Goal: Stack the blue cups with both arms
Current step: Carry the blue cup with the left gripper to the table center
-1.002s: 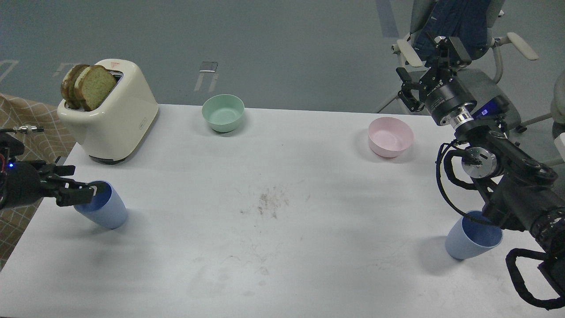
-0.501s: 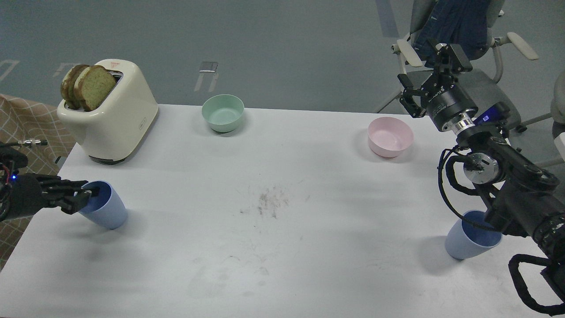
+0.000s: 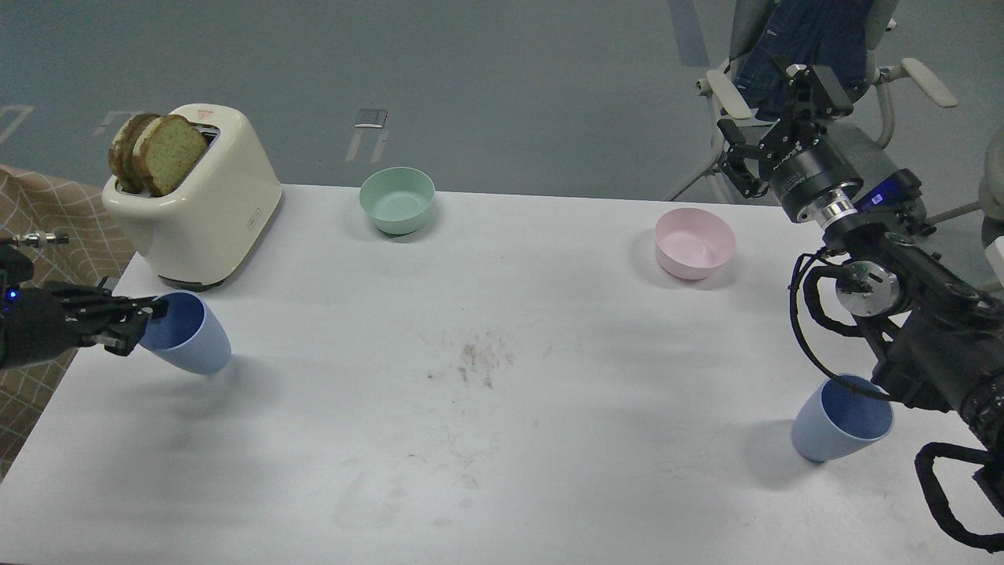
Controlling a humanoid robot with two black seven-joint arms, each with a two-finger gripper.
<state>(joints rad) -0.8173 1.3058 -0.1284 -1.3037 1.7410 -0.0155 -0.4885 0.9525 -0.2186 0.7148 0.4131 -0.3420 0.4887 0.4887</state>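
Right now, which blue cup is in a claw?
The blue cup beside the toaster, pinched at its rim by the left claw; the other cup stands free.

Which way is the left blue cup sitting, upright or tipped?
Upright. The left blue cup is held mouth up by the left gripper, which pinches its rim. The right blue cup is untouched.
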